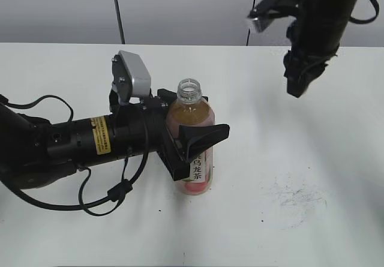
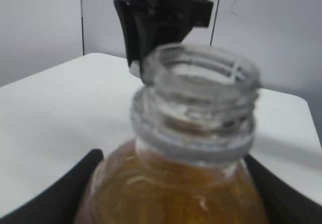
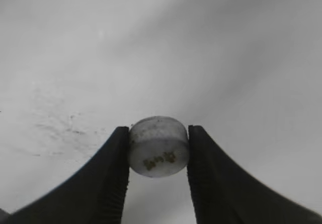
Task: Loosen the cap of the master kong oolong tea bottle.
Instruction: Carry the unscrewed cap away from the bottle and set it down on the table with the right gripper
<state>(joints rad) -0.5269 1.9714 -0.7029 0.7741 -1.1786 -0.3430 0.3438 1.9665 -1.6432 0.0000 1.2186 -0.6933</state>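
Exterior view shows your left gripper (image 1: pixel 195 141) clamping the master kong oolong tea bottle (image 1: pixel 193 138) mid-desk, neck bare. Your right gripper (image 3: pixel 158 176) pinches the cap (image 3: pixel 158 146), lifted near the far edge; loosening looks complete, so set it down gently.

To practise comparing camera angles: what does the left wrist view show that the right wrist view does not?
Only the left wrist view shows the bottle: its open, capless neck, amber tea below, and the left gripper's dark fingers on either side of it. Only the right wrist view clearly shows the cap, pinched between the right gripper fingers above a scuffed patch of table. Both show the white table.
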